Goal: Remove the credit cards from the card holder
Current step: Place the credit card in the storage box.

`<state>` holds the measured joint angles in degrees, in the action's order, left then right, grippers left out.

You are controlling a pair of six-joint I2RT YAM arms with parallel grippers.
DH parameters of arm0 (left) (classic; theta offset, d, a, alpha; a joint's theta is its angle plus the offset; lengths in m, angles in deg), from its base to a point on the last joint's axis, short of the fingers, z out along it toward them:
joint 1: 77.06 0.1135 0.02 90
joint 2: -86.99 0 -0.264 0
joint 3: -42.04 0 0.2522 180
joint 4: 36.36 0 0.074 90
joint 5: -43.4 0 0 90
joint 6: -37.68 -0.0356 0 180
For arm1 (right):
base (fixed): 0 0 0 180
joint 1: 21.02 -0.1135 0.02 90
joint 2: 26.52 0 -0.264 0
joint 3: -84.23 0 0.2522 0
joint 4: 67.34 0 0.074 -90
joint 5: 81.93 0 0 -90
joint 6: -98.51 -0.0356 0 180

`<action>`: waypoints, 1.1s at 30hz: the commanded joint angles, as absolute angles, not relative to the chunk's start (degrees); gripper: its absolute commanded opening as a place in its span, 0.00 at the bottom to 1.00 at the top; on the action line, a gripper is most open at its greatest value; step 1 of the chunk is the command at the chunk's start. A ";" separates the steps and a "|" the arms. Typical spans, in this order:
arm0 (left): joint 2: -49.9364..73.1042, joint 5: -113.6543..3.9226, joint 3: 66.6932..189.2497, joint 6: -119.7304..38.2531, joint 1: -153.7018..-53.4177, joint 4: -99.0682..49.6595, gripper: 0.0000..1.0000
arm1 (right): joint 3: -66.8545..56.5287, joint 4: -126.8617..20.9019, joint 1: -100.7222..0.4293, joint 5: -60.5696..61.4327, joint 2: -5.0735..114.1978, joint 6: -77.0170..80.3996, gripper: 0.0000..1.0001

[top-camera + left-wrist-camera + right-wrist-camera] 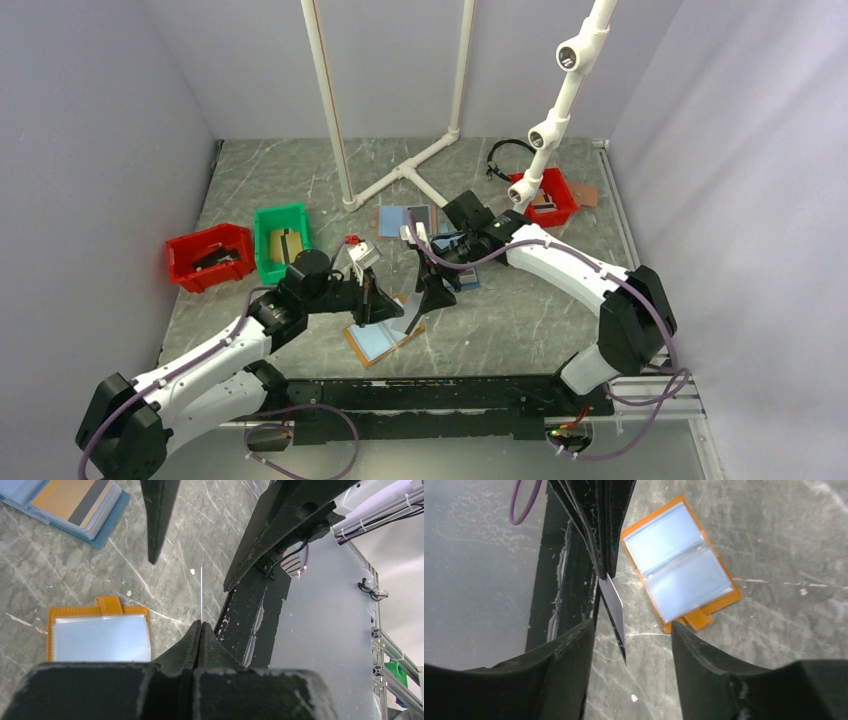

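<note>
Overhead: the card holder (383, 345) lies open on the table (520, 320) at 6 o'clock, its light blue inside facing up. The left gripper (378, 300) hangs just above it, with the right gripper (437, 295) close beside. At 9 o'clock a red bin (205, 270) holds something dark. The green bin (270, 262) beside it holds a tan-and-dark item, perhaps a card. A second red bin (565, 205) sits at 2 o'clock, its contents unclear.

Left wrist: its fingers are pinched together on a credit card (201, 587) seen edge-on. The holder is at 8 o'clock. A blue holder (107, 530) at 11 o'clock shows a tan card.

Right wrist: its fingers stand apart with the card between them. The holder is at 1 o'clock.
</note>
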<state>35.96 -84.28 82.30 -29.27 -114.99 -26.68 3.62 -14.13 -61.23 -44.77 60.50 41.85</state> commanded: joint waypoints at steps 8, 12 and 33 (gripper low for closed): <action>39.40 -76.16 85.86 -29.83 -115.29 -23.53 0.24 | -0.61 -3.75 -61.36 -49.55 61.75 51.78 0.00; 44.02 -62.64 89.91 -26.50 -115.29 -11.31 0.73 | 0.02 1.80 -61.23 -44.37 58.49 59.69 0.00; 30.77 -46.78 107.91 -47.39 -114.41 15.27 1.00 | 14.37 17.98 -35.62 -35.76 34.83 76.98 0.00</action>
<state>30.54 -50.16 109.10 -41.12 -114.64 14.55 12.74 13.69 -41.27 -36.48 39.48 73.45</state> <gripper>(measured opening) 0.995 0.008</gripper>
